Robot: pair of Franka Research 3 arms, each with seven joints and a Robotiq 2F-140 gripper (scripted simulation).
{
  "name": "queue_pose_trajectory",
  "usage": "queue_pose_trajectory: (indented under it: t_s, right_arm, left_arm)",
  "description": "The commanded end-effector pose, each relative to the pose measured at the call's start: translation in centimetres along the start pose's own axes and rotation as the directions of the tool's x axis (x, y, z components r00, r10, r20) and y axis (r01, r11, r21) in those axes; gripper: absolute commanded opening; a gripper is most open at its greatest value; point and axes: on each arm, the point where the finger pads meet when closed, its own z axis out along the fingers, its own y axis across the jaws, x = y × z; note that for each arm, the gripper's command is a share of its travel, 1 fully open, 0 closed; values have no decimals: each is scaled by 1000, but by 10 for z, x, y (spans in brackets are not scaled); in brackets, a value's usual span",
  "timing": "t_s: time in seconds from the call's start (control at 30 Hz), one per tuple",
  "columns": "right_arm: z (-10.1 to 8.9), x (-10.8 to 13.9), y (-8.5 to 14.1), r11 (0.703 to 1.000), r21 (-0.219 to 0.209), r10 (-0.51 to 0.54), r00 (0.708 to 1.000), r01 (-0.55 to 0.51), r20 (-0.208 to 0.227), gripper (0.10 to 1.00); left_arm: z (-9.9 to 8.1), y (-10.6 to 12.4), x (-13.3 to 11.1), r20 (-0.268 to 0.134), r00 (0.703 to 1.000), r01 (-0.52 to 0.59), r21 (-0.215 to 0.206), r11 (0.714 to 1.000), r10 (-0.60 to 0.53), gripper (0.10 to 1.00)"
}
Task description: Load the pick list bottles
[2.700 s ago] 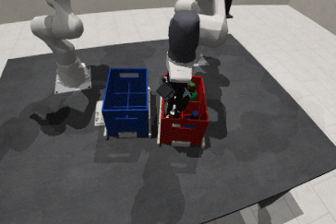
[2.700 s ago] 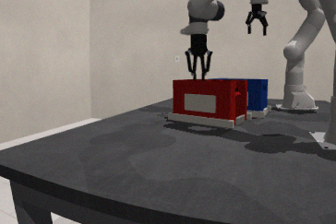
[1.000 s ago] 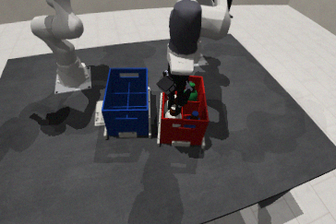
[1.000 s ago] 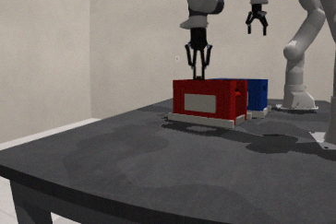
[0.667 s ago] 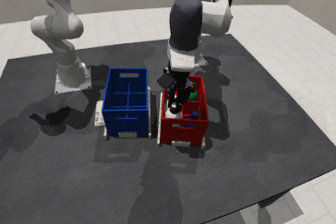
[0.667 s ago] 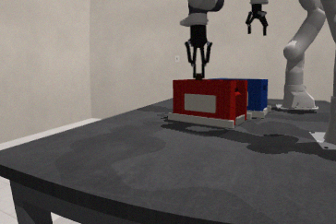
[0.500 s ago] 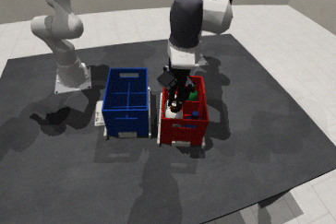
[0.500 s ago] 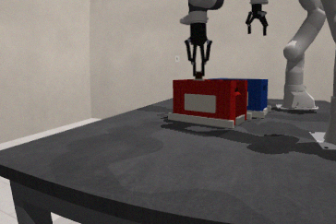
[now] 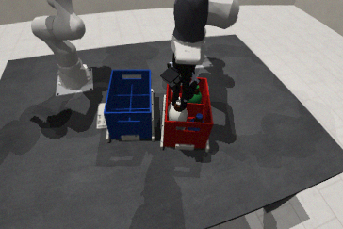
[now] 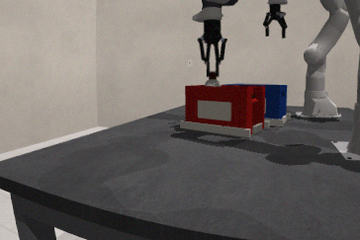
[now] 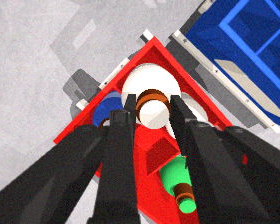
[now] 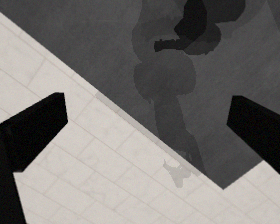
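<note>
The red crate [image 9: 187, 137] [image 10: 193, 105] stands level and holds several bottles. My left gripper [image 9: 178, 103] [image 10: 213, 74] [image 11: 152, 107] is shut on the neck of a white bottle [image 9: 177, 113] [image 10: 212, 82] [image 11: 150, 80]. That bottle is upright, its shoulder near the crate's rim, its lower part hidden inside. A green bottle [image 9: 196, 97] [image 11: 175, 172], a blue one [image 9: 199, 117] [image 11: 107, 107] and another white one [image 11: 194, 109] are in the red crate. The blue crate [image 9: 128, 124] [image 10: 276, 102] shows no bottles. My right gripper [image 10: 275, 35] [image 12: 148, 109] is open and empty, high up.
The paper strip [image 9: 101, 116] lies left of the blue crate in the top view, partly hidden; its lines are unreadable. Pale strips edge both crates, with a narrow gap between them. The right arm's base [image 9: 74, 84] stands behind and left of the blue crate.
</note>
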Motion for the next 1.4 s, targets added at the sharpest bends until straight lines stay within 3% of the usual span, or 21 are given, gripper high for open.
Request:
queue_pose_trajectory:
  t_s: [0.0,1.37]
  right_arm:
    - [0,1,0,1000,0,4,1000,-4,-4,1000]
    - [0,1,0,1000,0,4,1000,-4,-4,1000]
  left_arm:
    - [-12,1,1,-5,1000,-4,0,1000,4,99]
    - [-71,1,0,-5,1000,-4,0,1000,4,99]
